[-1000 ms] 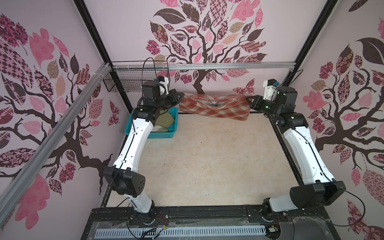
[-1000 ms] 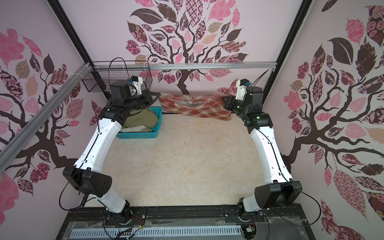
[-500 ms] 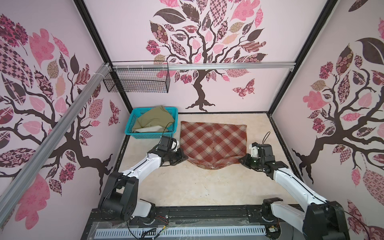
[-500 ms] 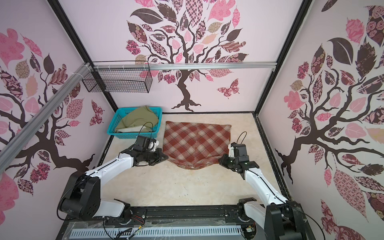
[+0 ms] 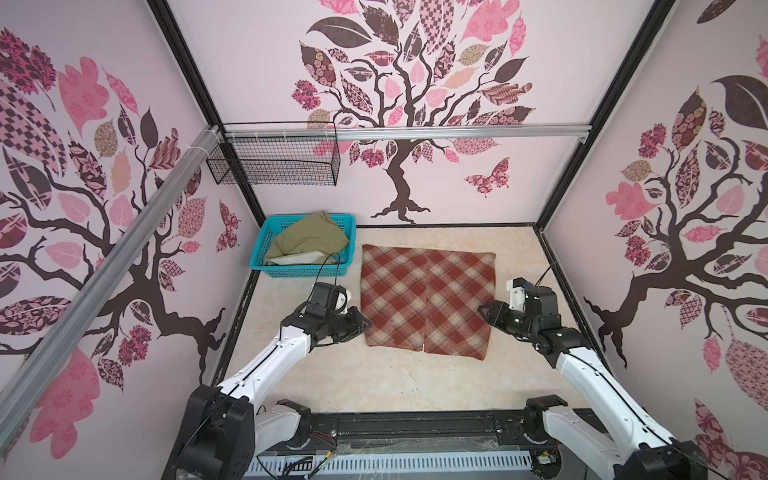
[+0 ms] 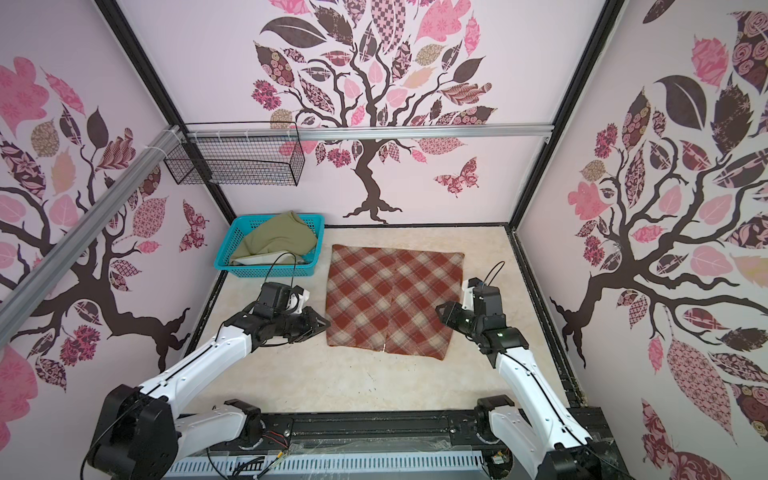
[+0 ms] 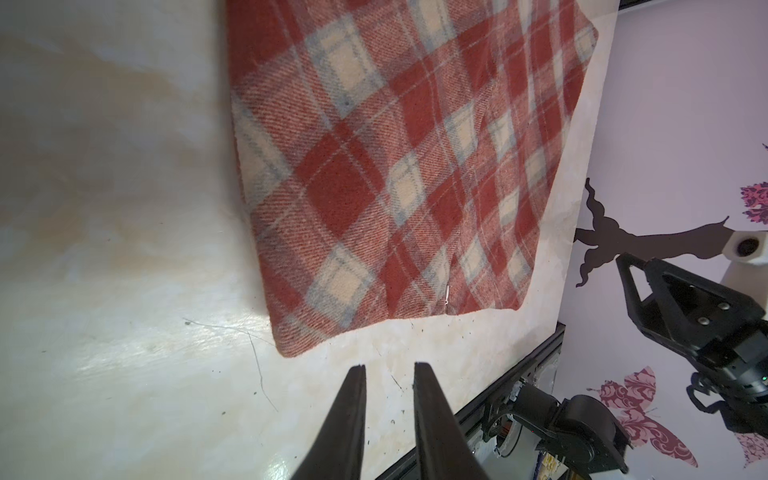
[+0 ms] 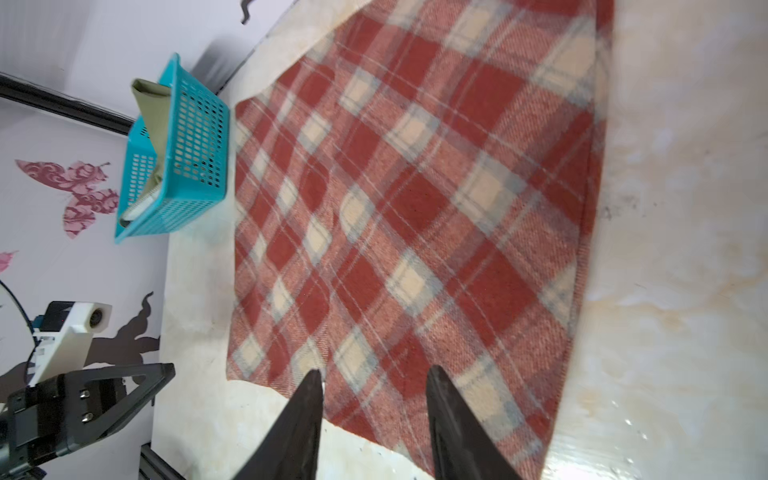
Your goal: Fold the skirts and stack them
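1. Plaid skirt (image 5: 428,301) lies flat on the bench (image 5: 374,386). Green skirt (image 5: 309,241) sits in the basket (image 5: 303,272) just beside it.
2. Left end effector (image 7: 388,368) slightly parted, right end effector (image 8: 374,372) wider. Both empty, flanking the plaid skirt.
3. Step looks like folding it. Next: grip its near corners.

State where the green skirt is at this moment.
In both top views the green skirt lies bunched in the turquoise basket at the far left of the table, just left of the plaid skirt spread flat.
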{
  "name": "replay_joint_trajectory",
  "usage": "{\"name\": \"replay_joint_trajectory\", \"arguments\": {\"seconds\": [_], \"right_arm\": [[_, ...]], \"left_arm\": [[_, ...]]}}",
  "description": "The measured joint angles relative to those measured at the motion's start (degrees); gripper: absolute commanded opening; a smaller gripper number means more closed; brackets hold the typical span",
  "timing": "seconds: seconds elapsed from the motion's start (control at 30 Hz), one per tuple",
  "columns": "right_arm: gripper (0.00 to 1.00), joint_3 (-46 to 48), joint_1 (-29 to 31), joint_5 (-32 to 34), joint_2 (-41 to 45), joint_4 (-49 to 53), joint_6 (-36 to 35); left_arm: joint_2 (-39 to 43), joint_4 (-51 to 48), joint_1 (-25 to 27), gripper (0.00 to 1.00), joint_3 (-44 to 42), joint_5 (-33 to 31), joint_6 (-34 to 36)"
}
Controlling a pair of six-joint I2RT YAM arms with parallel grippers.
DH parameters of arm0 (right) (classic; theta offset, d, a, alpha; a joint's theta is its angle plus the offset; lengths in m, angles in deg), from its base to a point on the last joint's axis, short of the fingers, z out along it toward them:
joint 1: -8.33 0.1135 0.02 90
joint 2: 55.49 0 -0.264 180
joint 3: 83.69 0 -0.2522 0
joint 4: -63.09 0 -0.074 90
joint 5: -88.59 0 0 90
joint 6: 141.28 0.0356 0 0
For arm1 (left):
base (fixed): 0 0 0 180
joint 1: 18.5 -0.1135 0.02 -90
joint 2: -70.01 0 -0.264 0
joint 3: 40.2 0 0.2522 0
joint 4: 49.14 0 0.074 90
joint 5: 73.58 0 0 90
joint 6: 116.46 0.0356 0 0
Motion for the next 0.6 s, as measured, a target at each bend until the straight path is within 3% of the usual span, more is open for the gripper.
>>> {"name": "replay_joint_trajectory", "arguments": {"seconds": [0.1, 0.27, 0.6], "right_arm": [[0.35, -0.3, 0.7, -0.2, 0.2, -0.7, 0.9], [0.00, 2.5, 3.0, 0.2, -3.5, -4.2, 2.5], [0.00, 6.9, 3.5, 7.6, -13.9, -9.2, 5.6]], "left_arm": [[-0.2, -1.1, 0.0, 0.23, 2.9, -0.5, 1.0], [-5.5, 0.4, 0.0, 0.20, 4.1, -0.4, 2.1], [-18.4, 4.1, 0.1, 0.20, 4.1, -0.3, 5.4]]}}
